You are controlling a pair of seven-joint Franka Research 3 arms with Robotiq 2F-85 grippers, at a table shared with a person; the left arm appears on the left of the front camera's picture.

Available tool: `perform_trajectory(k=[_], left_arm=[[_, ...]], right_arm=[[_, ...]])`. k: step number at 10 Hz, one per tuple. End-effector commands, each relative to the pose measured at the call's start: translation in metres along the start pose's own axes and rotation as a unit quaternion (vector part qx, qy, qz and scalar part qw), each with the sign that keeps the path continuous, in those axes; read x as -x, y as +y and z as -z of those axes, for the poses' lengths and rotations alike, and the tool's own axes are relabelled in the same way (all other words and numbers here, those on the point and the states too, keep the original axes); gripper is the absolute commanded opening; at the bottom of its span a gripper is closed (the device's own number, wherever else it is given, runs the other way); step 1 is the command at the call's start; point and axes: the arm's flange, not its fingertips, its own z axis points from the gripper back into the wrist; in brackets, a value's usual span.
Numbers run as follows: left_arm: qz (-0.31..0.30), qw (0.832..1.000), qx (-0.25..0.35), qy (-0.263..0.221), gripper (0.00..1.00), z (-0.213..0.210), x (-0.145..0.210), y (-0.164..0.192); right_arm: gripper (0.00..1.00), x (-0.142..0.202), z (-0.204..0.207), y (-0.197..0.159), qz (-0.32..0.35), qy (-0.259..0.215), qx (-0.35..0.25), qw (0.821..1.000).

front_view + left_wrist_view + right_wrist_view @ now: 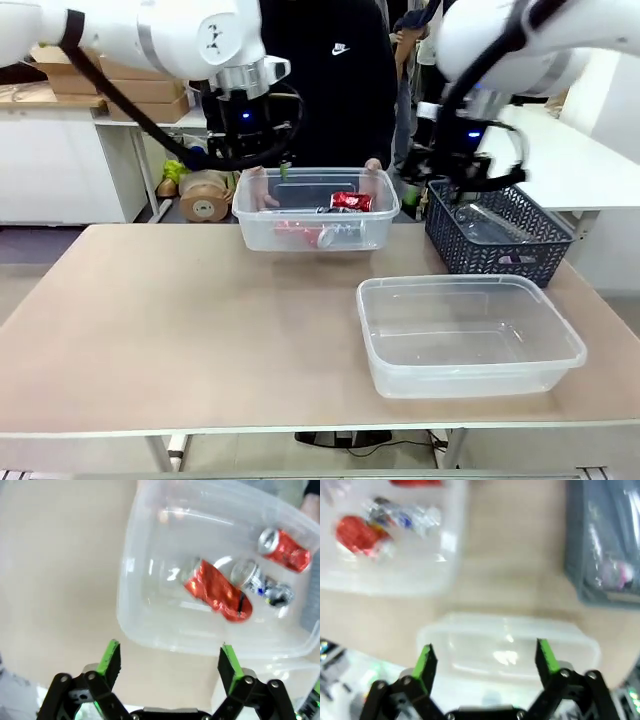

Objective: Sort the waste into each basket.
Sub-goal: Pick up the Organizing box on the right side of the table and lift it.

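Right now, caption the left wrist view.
Left gripper, jaws open, above a tub holding two cans and a bottle.

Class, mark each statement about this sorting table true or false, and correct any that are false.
1. Red cans lie in the far clear tub. True.
2. Both grippers are shut on cans. False: the left gripper and the right gripper are both open and hold nothing.
3. The near clear tub has nothing in it. True.
4. The dark lattice basket stands on the robot's left side of the table. False: it stands on the right side, just behind the near clear tub.
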Motion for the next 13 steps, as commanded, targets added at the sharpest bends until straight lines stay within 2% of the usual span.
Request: perform_trajectory(k=[1, 2, 3, 4, 5, 6, 7, 10, 11, 12, 13], left_arm=[[-0.029, 0.999, -0.019, 0.022, 1.0, 0.017, 0.05, -0.036], [-0.036, 0.998, -0.014, 0.04, 1.0, 0.03, 0.066, -0.064], [-0.008, 0.999, 0.018, 0.051, 1.0, 0.042, 0.088, -0.096], [0.031, 0.995, 0.07, 0.06, 1.0, 0.063, 0.115, -0.129], [0.053, 0.992, 0.086, 0.078, 1.0, 0.076, 0.129, -0.15], [0.134, 0.983, 0.105, 0.069, 1.0, 0.063, 0.121, -0.151], [0.024, 0.996, 0.05, 0.063, 1.0, 0.064, 0.132, -0.143], [0.024, 0.996, 0.05, 0.063, 1.0, 0.064, 0.132, -0.143], [0.043, 0.995, 0.064, 0.064, 1.0, 0.071, 0.128, -0.152], [0.079, 0.992, 0.065, 0.073, 1.0, 0.078, 0.167, -0.146], [0.093, 0.992, 0.061, 0.063, 1.0, 0.082, 0.202, -0.142]], right_arm=[[1.0, 0.05, -0.008, -0.061, -0.006, 0.004, -0.004, 1.0], [1.0, 0.063, -0.009, -0.088, 0.045, 0.003, -0.017, 0.999], [1.0, 0.08, -0.005, -0.108, 0.047, 0.002, -0.018, 0.999], [1.0, 0.09, -0.006, -0.121, 0.055, -0.038, -0.049, 0.997], [1.0, 0.088, -0.007, -0.12, 0.071, -0.055, -0.055, 0.994], [1.0, 0.075, -0.01, -0.105, 0.102, -0.098, -0.041, 0.989], [1.0, 0.088, -0.014, -0.129, 0.077, -0.016, -0.028, 0.997], [1.0, 0.088, -0.014, -0.129, 0.077, -0.016, -0.028, 0.997], [1.0, 0.087, -0.012, -0.125, 0.085, -0.028, -0.034, 0.995], [1.0, 0.091, 0.011, -0.133, 0.046, 0.007, -0.01, 0.999], [1.0, 0.093, 0.025, -0.14, 0.026, 0.021, -0.02, 0.999]])
